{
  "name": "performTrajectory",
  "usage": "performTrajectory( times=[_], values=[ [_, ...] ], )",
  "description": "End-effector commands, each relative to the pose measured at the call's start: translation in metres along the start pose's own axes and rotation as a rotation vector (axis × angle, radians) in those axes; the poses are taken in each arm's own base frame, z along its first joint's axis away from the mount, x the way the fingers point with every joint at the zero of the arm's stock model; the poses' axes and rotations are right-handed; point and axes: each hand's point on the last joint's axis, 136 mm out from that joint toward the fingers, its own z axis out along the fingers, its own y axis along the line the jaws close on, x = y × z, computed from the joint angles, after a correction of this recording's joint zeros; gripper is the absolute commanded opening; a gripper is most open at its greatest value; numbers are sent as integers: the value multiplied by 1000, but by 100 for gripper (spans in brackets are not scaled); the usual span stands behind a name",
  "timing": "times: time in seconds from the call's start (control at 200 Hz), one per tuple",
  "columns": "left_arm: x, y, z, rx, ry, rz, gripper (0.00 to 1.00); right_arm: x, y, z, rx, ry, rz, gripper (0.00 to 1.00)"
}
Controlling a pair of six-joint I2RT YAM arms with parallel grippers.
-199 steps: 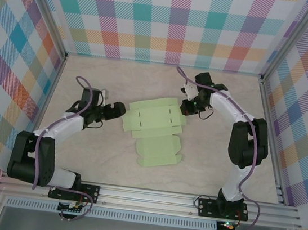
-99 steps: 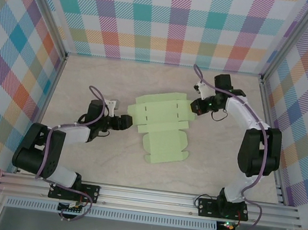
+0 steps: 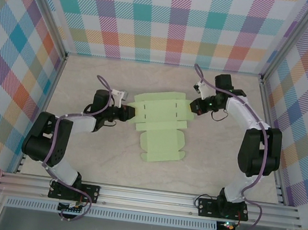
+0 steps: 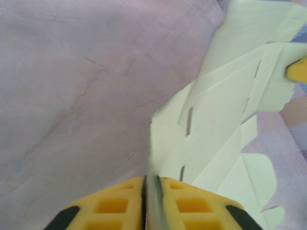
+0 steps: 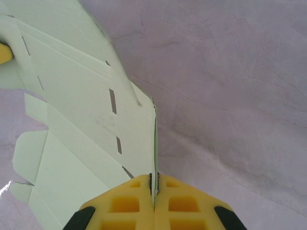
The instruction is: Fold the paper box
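Top external view: the paper box, an unfolded pale-green card cut-out, lies mid-surface, spanning between the left tool at its left edge and the right tool at its right edge. Both wrist views show the jaws pinched tight on a thin card edge, so each tool is closed on the sheet. Judged light, thin, easily creased and prone to buckling; best held at flap edges close to the score lines.

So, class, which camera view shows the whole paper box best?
The top external view: the paper box appears there as a complete cut-out, all flaps visible. The wrist views show only slotted portions, with an edge pinched in the left pincer and the right pincer.
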Motion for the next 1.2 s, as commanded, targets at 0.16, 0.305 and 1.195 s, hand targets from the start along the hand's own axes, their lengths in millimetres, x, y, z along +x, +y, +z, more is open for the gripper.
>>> performTrajectory(
  times=[0.16, 0.305, 1.195],
  values=[
    [-3, -7, -3, -31, -4, -67, 0, -16, -25, -21, 187, -123, 162, 35],
    [-2, -3, 0, -71, 7, -138, 0, -24, -22, -58, 308, -266, 228, 40],
    [-10, -33, 28, -8, 76, -275, 0, 10, 142, 109, 181, 74, -187, 70]
  ],
)
